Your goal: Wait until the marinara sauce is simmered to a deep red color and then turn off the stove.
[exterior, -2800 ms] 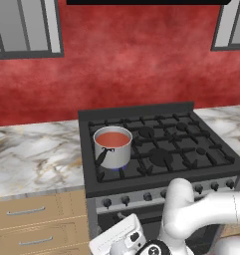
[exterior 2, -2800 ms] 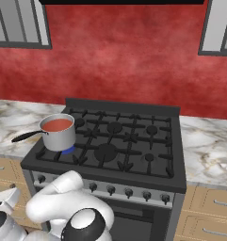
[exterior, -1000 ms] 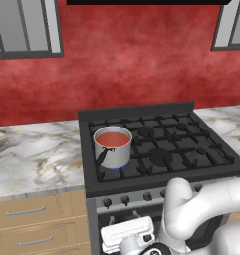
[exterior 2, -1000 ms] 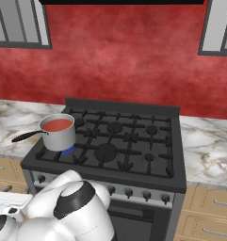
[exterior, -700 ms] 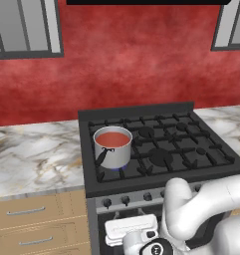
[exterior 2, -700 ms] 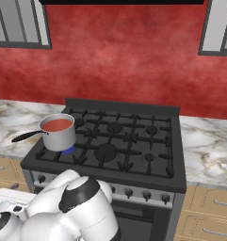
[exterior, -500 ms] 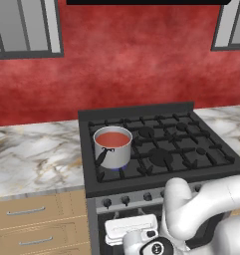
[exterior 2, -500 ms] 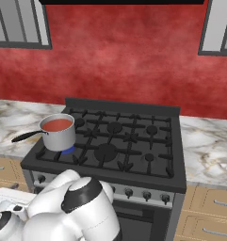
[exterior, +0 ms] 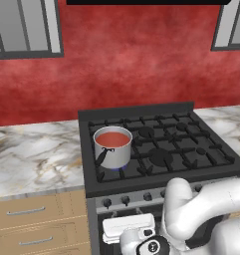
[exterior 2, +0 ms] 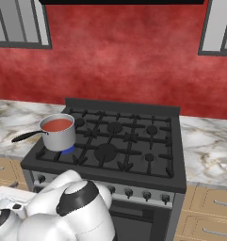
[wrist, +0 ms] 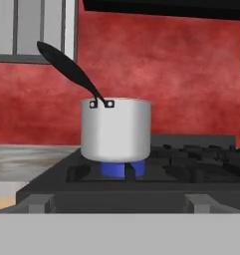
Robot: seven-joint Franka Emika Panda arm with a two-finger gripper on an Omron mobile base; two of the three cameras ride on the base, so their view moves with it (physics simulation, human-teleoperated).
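Note:
The marinara sauce [exterior: 113, 138] is a smooth orange-red disc in a small steel saucepan [exterior: 113, 152] on the front left burner of the stove [exterior: 164, 149]. A blue flame [exterior 2: 68, 150] burns under the pan. From the right I see the sauce [exterior 2: 57, 125] and the pan's black handle pointing left. My gripper [exterior: 127, 224] hangs low before the stove's front, below the left knobs [exterior: 116, 201], open and holding nothing. It also sits at the lower left [exterior 2: 5, 196]. The hand view faces the saucepan [wrist: 116, 130] side-on over the blue flame [wrist: 122, 169]; the sauce is hidden there.
Marble counter [exterior: 34, 157] lies left of the stove and continues on the right [exterior 2: 206, 146]. Wooden drawers [exterior: 39, 216] sit under it. A mottled red wall [exterior: 136, 60] and grey windows stand behind. The other burners [exterior 2: 115, 127] carry nothing.
My hand has risen slightly in front of the stove and sits more level. The saucepan, sauce and flame look the same.

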